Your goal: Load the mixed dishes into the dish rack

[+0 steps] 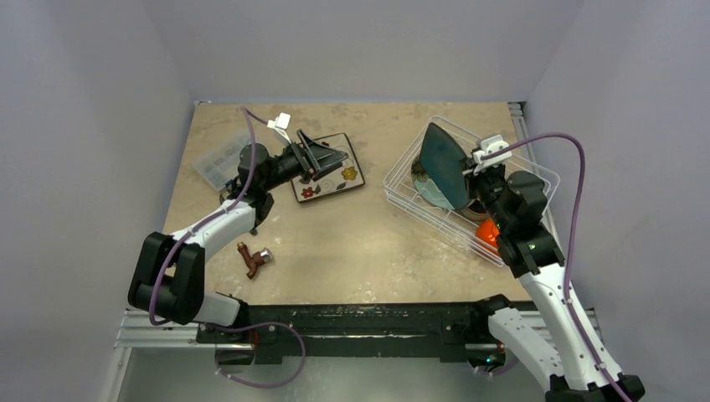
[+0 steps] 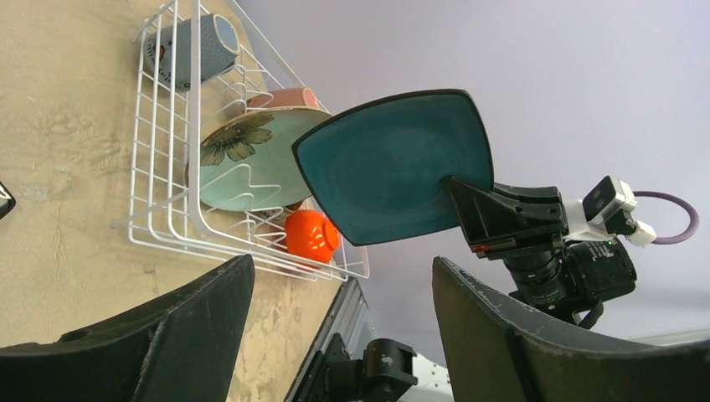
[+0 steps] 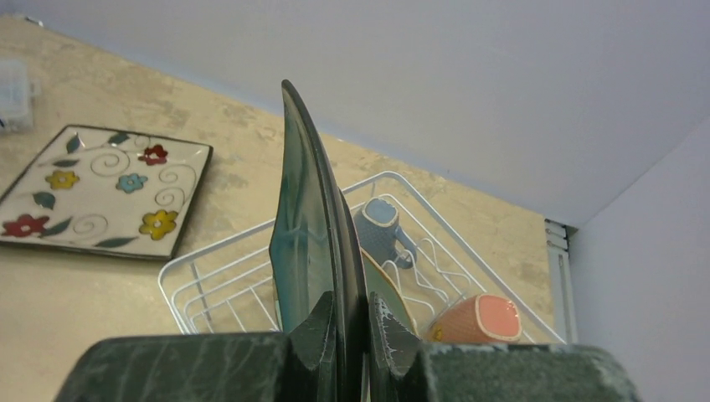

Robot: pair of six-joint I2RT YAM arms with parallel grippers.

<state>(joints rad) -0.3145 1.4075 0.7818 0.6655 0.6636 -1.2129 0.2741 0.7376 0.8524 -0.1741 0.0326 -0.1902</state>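
Observation:
My right gripper (image 1: pixel 469 173) (image 3: pixel 353 322) is shut on the edge of a dark teal plate (image 1: pixel 444 159) (image 3: pixel 311 218) (image 2: pixel 393 163), which it holds upright above the white wire dish rack (image 1: pixel 402 186) (image 3: pixel 209 272) (image 2: pixel 163 209). In the rack lie a pale teal flowered plate (image 2: pixel 243 163), a pale blue mug (image 3: pixel 381 224) (image 2: pixel 188 46), a pink mug (image 3: pixel 479 318) (image 2: pixel 280 96) and an orange bowl (image 1: pixel 487 233) (image 2: pixel 311 234). The square flower-patterned plate (image 1: pixel 335 182) (image 3: pixel 100 188) lies flat on the table. My left gripper (image 1: pixel 337 157) (image 2: pixel 343 327) hovers open over its far edge, with nothing between its fingers.
A clear plastic compartment box (image 1: pixel 216 161) sits at the left, behind my left arm. A toy water tap lies near the table's front left. Walls close in the table on three sides, and the rack stands against the right edge.

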